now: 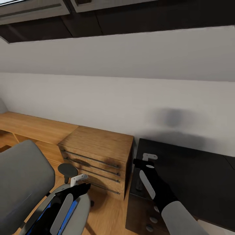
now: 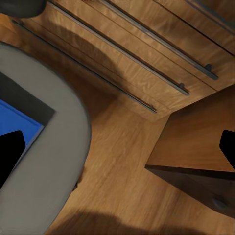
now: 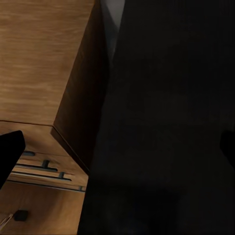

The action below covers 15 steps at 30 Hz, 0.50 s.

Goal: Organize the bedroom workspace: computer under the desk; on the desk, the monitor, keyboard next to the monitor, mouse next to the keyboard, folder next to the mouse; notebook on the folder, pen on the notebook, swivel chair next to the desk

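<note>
The grey swivel chair (image 1: 23, 182) stands at the lower left, and the blue folder (image 1: 70, 212) lies on its seat, mostly hidden by my left arm. My left gripper (image 1: 80, 183) hangs open above the seat's front edge, empty. In the left wrist view the folder (image 2: 17, 120) lies on the grey seat (image 2: 54, 171), with one fingertip (image 2: 10, 154) over it. The black desk (image 1: 192, 182) lies at the lower right. My right gripper (image 1: 145, 160) is open and empty above the desk's left end. The right wrist view looks down on the bare desk top (image 3: 166, 122).
A light wooden dresser (image 1: 98, 153) with several drawers stands between the chair and the desk, close to both. The chair's round black armrest (image 1: 67, 169) is just behind my left gripper. Silver drawer knobs (image 1: 153, 219) show on the desk front. White wall rises behind.
</note>
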Tool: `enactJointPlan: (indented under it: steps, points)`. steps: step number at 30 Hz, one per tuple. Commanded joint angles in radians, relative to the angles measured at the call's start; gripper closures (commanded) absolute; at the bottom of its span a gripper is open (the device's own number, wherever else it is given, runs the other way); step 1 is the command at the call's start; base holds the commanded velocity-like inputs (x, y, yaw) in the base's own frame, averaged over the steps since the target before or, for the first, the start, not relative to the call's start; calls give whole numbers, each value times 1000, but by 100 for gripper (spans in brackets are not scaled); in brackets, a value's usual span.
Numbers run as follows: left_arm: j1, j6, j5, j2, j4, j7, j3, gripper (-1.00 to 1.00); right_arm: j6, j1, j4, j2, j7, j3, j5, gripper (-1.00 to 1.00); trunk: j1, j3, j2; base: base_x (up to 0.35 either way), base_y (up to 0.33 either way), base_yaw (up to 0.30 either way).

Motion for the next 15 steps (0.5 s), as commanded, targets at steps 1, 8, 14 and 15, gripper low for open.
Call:
enactJointPlan:
  steps: [1, 8, 14, 15]
  points:
    - [-1, 2, 10, 1, -1, 10, -2, -100, 5, -1, -3, -1, -9, 3, -9, -100, -4, 2, 6, 0, 0, 0]
    - [-1, 2, 9, 1, -1, 10, -2, -100, 6, 0, -5, -1, -11, 4, -9, -100, -31, 24, 55, 0, 0, 0]
    - [-1, 2, 9, 1, -1, 10, -2, -100, 6, 0, -5, -1, -11, 4, -10, -100, -31, 24, 55, 0, 0, 0]
    - [-1, 3, 9, 1, -1, 10, -2, -100, 6, 0, -5, -1, -11, 4, -10, -100, -31, 24, 55, 0, 0, 0]
